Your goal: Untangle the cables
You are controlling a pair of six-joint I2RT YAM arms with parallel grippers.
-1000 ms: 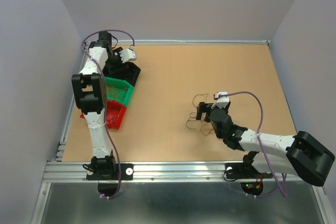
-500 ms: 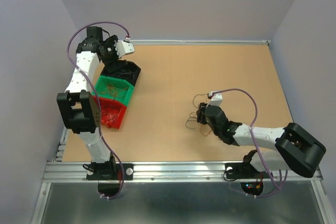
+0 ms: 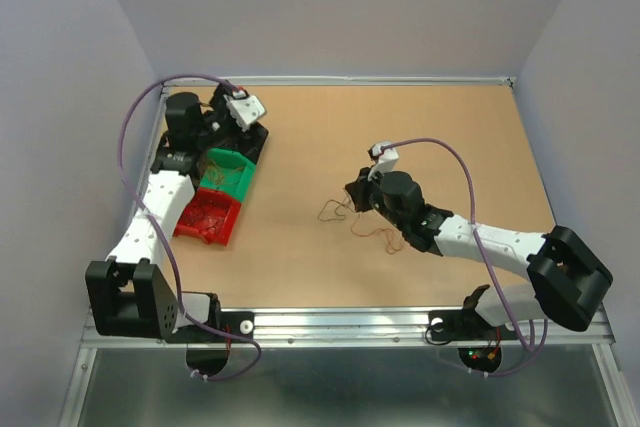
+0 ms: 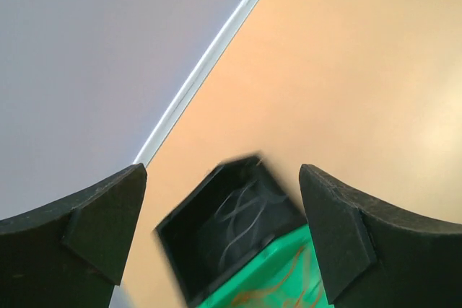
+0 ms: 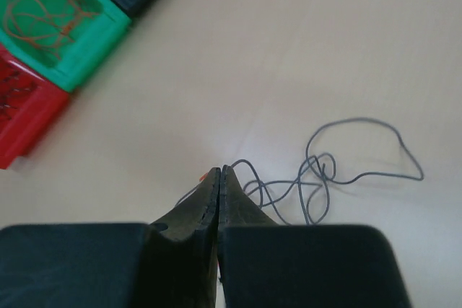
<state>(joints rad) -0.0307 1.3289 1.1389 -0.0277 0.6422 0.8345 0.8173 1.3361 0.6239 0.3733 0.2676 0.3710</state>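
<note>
Roughly mid-table [image 3: 450, 127], the right gripper [image 5: 219, 172] has its fingers pressed together on a strand of the cables [image 5: 320, 169]. Their loose loops lie just beside the tips, on the near side. Far left, the left gripper [image 4: 222, 178] hangs spread above the black bin [image 4: 231, 229].

The top camera hangs high behind the arm bases [image 3: 205, 319], which sit along the frame's bottom edge, and looks down on the whole table [image 3: 420, 137]. The left wrist camera looks out past the left gripper [image 4: 222, 169], tilted up over the black bin [image 4: 173, 250] and green bin [image 4: 274, 257] at bottom centre toward the back wall [image 4: 86, 48]. The right wrist camera rides low and close, with the right gripper [image 5: 219, 169] at bottom centre, the cables [image 5: 320, 171] just beyond and those bins at upper left; the top view covers all of it.
</note>
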